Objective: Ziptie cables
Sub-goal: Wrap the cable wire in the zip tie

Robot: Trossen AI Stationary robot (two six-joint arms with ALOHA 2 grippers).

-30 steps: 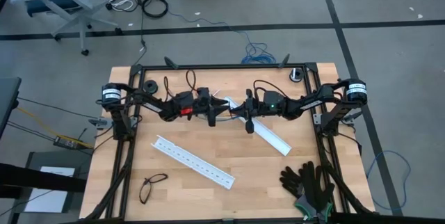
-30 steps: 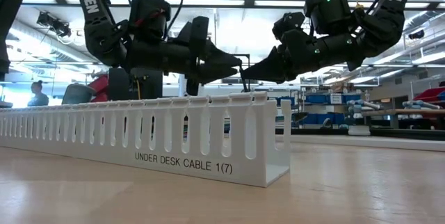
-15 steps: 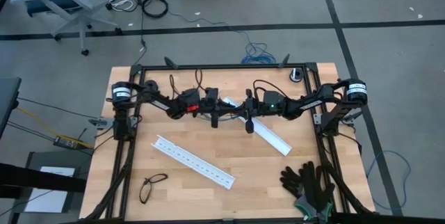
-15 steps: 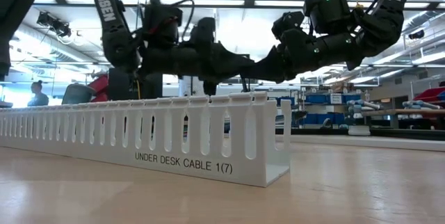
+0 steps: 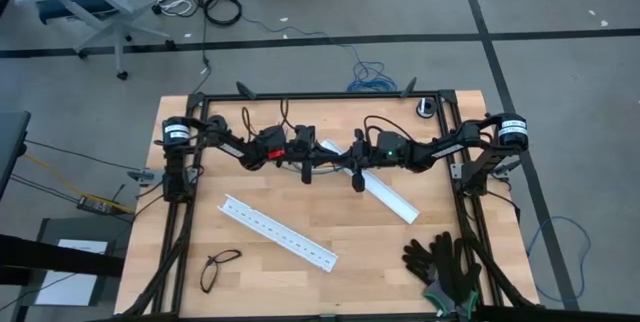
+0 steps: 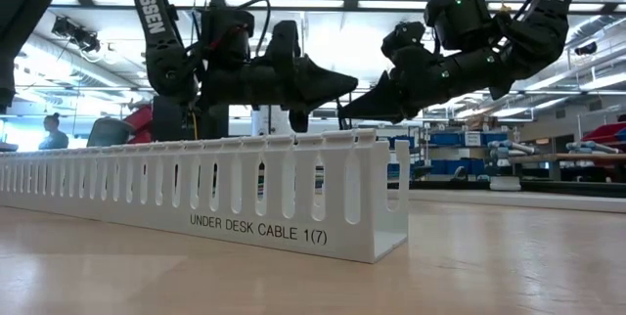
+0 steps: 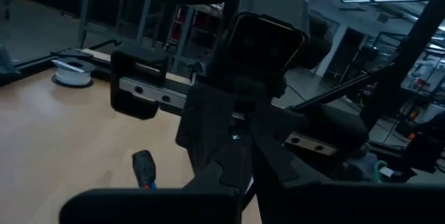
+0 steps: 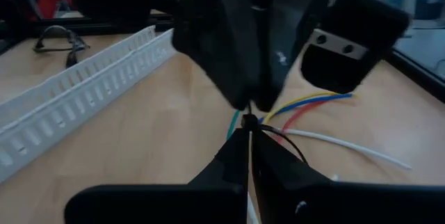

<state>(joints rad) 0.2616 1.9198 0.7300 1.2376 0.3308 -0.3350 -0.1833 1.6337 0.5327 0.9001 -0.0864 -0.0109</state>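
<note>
Facing each other above the middle of the table (image 5: 250, 262), the left gripper (image 5: 318, 152) and the right gripper (image 5: 347, 154) hang nose to nose, tips close together with a small gap between them in the low view. Both pairs of fingers are pressed together. From the right wrist view a thin dark strand runs at the point where the two closed tips meet, but whether either gripper pinches it cannot be told.

The cables (image 8: 306, 113) lie on the wood directly under and just beyond the meeting point of the two grippers. In the right wrist view, yellow, blue, red and green wires fan out on the tabletop past the left gripper's tips, with a white wire trailing off beside them. In the left wrist view a short dark blue end (image 7: 144, 168) sits on the table below the left gripper's own fingers. From the high view the cables are mostly hidden under the two arms.

One white rail (image 5: 385, 192) lies on the table below the right gripper, slanting away toward the gloves (image 5: 445, 267). A second white rail (image 5: 280, 232) lies well apart from the left gripper, and beyond it are a pair of glasses (image 5: 220, 267).
</note>
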